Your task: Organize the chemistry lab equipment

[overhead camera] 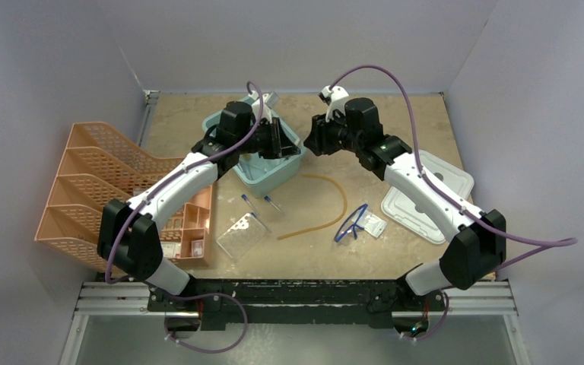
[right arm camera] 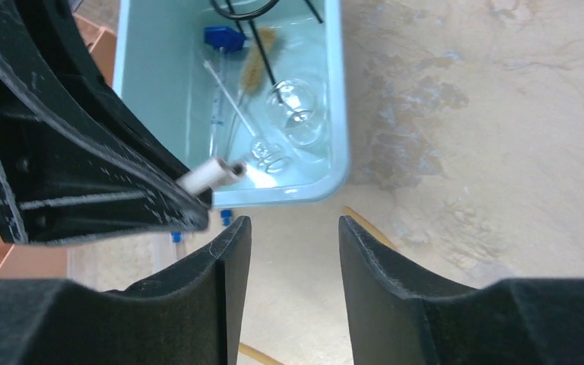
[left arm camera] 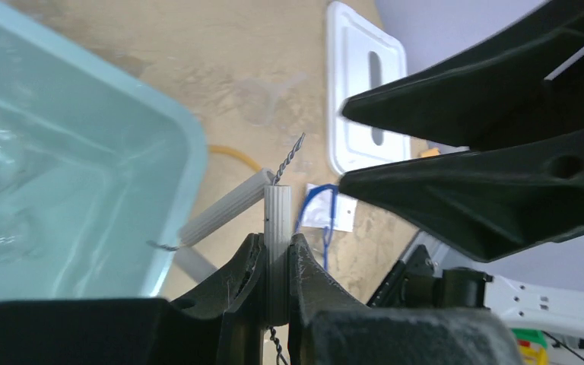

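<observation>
My left gripper [left arm camera: 277, 245] is shut on one ribbed leg of the white triangle [left arm camera: 277, 207], holding it above the right edge of the teal bin [left arm camera: 190, 144]. Twisted wire sticks out of the leg's top. My right gripper [right arm camera: 295, 228] stands open and empty just to the right, facing the left one [overhead camera: 283, 141]. Inside the bin lie the bristle brush [right arm camera: 257, 57], the black wire ring stand [right arm camera: 245, 9], a blue-capped tube [right arm camera: 223, 38] and clear glass flasks [right arm camera: 298, 114]. On the table are the amber tubing [overhead camera: 336, 204], safety glasses [overhead camera: 352, 223], clear rack [overhead camera: 243, 236] and three blue-capped tubes [overhead camera: 248, 201].
The orange mesh organizer [overhead camera: 95, 182] stands at the left with a small orange compartment tray [overhead camera: 194, 228] beside it. The pale lid [overhead camera: 428, 198] lies at the right under the right arm. A small clear packet [overhead camera: 375, 225] sits next to the glasses.
</observation>
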